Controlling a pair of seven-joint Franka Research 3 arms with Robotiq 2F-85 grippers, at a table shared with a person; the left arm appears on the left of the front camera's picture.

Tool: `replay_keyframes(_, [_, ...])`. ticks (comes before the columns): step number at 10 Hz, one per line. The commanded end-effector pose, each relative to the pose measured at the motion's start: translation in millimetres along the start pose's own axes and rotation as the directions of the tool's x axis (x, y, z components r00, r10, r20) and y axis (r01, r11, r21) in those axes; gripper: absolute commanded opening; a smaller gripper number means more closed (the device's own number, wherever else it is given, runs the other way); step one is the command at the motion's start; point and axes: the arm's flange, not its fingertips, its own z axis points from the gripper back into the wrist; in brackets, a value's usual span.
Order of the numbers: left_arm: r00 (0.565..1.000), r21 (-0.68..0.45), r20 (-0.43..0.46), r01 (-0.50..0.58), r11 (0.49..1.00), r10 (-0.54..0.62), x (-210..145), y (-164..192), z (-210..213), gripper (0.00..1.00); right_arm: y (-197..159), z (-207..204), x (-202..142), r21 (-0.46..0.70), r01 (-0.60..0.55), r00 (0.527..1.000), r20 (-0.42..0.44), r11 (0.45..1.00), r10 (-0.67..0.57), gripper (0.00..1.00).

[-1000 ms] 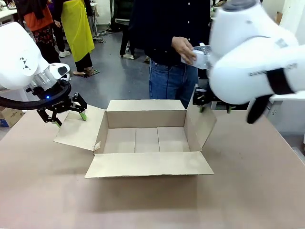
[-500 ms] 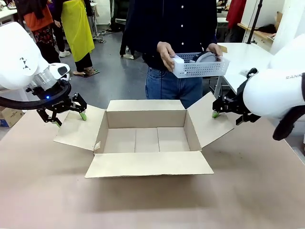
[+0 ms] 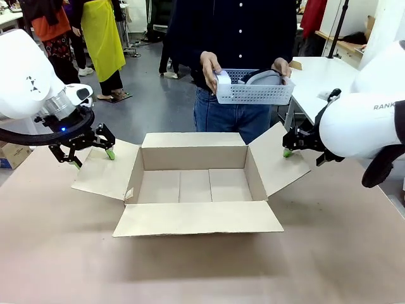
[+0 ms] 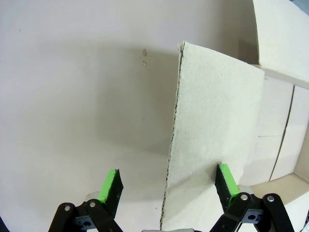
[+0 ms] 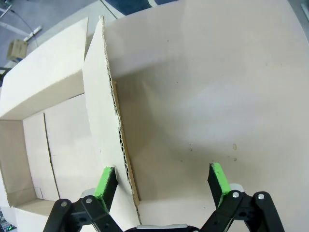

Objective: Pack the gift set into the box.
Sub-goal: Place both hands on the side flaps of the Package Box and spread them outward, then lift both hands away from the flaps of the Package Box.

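Nearest us is the brown table (image 3: 190, 272), and on it we count one box (image 3: 193, 185), a wide, shallow cardboard carton standing open. It has four flaps. The near flap (image 3: 197, 218) lies flat towards us, the left flap (image 3: 104, 171) and the right flap (image 3: 276, 158) splay outward and up, and the far flap (image 3: 193, 139) folds outward, away from us.

We count two grippers, one at each side flap. The left gripper (image 3: 93, 158) is at the outer end of the left flap. Its wrist view shows its two green-padded fingers (image 4: 110, 180) spread wide, one on either side of the flap's edge and closed on nothing. The right gripper (image 3: 302, 157) is at the outer end of the right flap. Its fingers (image 5: 216, 175) are equally wide apart, with that flap's edge between them, and they hold nothing either.

Beyond the box stands one person (image 3: 240, 25), holding one white perforated basket (image 3: 253, 95) at waist height, well above the carton and apart from it. One hand (image 3: 211, 66) is at one end and the other hand (image 3: 282, 66) at the other. In the basket we count two things: a small white box (image 3: 223, 81) and a grey pouch (image 3: 264, 78).
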Motion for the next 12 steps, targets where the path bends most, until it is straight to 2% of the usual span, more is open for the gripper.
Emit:
replay_keyframes(1, [1.0, 0.013, -0.003, -0.008, 1.0, 0.008, -1.4, 0.2, 2.7, 1.0, 3.5, 3.5, 1.5, -0.024, 0.019, 1.0, 0.004, 1.0, -0.019, 1.0])
replay_keyframes(12, [1.0, 0.013, -0.003, -0.008, 1.0, 0.008, -1.4, 0.2, 2.7, 1.0, 3.5, 3.5, 1.5, -0.024, 0.019, 1.0, 0.004, 1.0, -0.019, 1.0])
